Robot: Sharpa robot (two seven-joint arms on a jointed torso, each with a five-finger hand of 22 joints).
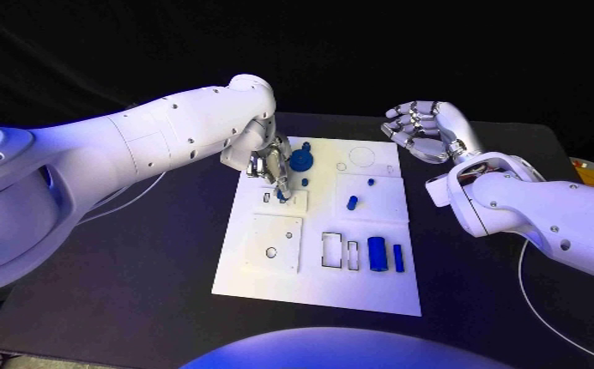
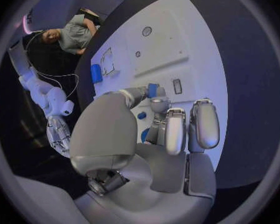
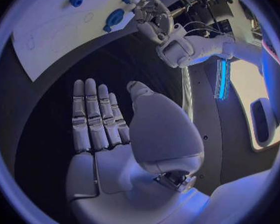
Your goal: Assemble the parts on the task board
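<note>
Left robot hand (image 1: 269, 166) pinches a small blue part (image 2: 152, 90) over the white board (image 1: 384, 283); right robot hand (image 1: 423, 131) hovers beside it, fingers apart, holding nothing

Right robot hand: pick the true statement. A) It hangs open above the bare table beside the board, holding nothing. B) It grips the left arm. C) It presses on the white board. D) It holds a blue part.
A: the right robot hand has its fingers apart and empty, off the white board.
</note>
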